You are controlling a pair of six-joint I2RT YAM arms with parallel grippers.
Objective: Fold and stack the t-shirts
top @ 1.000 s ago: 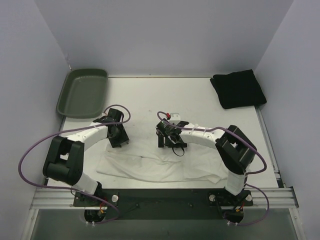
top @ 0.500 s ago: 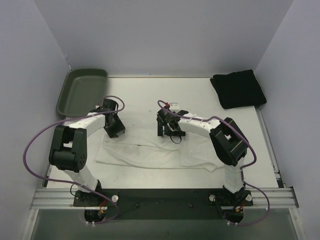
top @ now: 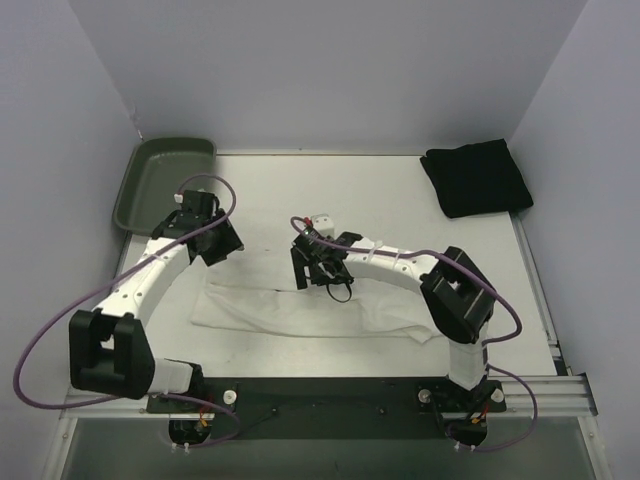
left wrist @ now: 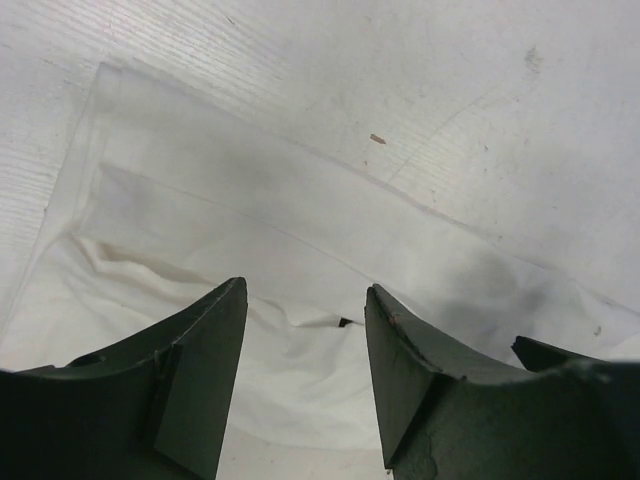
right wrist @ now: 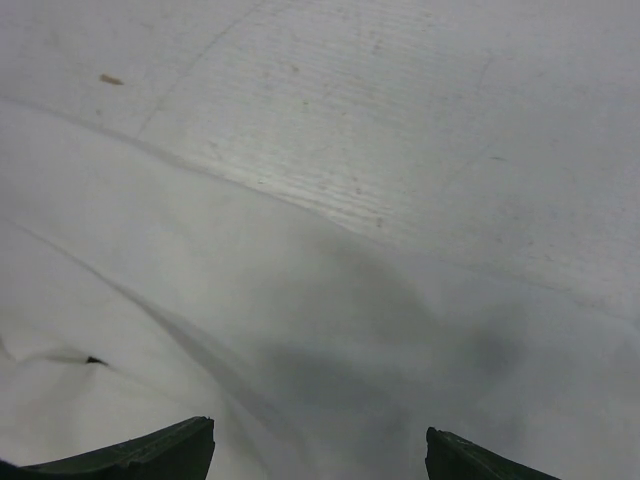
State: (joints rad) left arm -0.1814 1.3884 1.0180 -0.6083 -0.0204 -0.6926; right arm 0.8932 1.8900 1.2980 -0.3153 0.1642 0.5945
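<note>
Tray [top: 150, 185] far left; white t-shirt [top: 300, 312], black t-shirt [top: 475, 178] on table [top: 390, 200]; left jaws, right jaws spread.

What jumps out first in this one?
A white t-shirt, folded into a long strip, lies across the near middle. The left hand and right hand hover open and empty near its far edge. A folded black t-shirt sits far right, a green tray far left.

Tray [top: 160, 180] far L, one tee [top: 476, 178] far R, other tee [top: 300, 312] near ctr.
</note>
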